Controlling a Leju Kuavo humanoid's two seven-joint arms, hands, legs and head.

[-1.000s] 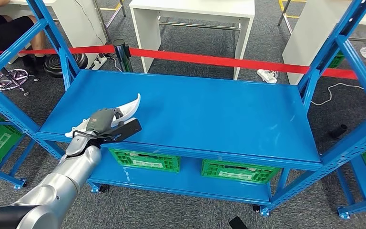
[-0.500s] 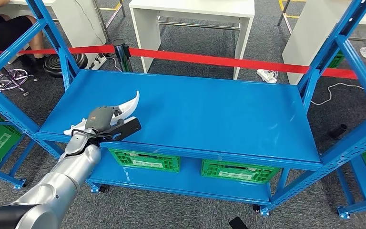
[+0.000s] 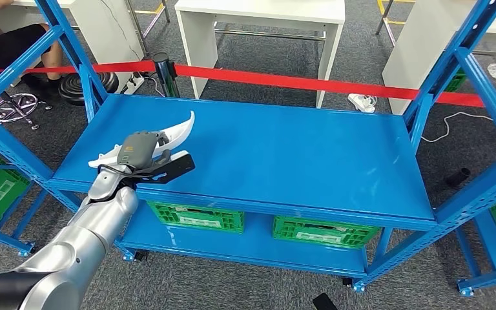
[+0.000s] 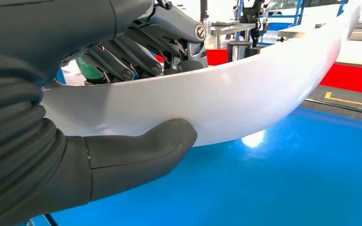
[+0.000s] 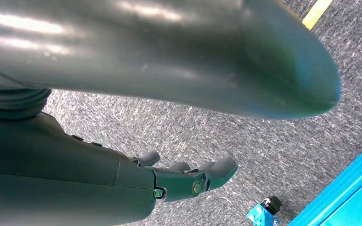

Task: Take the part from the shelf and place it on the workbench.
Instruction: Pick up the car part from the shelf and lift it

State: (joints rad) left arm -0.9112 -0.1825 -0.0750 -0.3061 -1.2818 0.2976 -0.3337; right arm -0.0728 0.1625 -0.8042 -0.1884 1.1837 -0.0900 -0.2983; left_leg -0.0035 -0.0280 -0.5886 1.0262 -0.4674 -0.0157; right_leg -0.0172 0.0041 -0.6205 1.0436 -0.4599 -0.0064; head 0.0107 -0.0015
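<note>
The left hand (image 3: 143,157) was found closed around the white curved part (image 3: 171,134), over the near left corner of the blue shelf (image 3: 284,155). In the left wrist view the thumb (image 4: 141,153) was seen pressed under the part (image 4: 245,94), with the dark fingers (image 4: 127,56) wrapped over its upper edge. A gap and a bright reflection on the blue surface below suggested that the part was lifted clear of the shelf, though contact at its far tip could not be ruled out. The right hand (image 5: 188,181) was seen hanging above grey carpet, holding nothing, its fingers loosely curled and apart. The grasp was judged complete and the lift begun. Carrying the part off and setting it down on the workbench remained outstanding. Beyond the shelf, a red barrier tape (image 3: 310,82) and a white table (image 3: 261,19) were noted.
</note>
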